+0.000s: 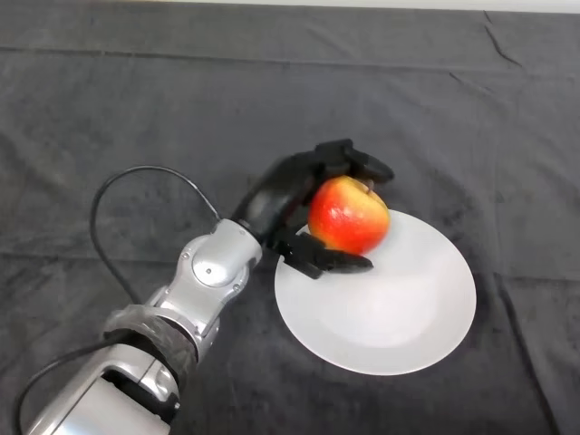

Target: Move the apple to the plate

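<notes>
apple (348, 215) in hand (283, 195), over plate (399, 308) edge

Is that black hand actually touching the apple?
Touching. In the head view the left hand is curled round the apple, fingers over its top and thumb under it, at the white plate's edge.

A dark, wrinkled cloth (136, 100) covers the table (a pale strip (362, 4) edges the top).
</notes>
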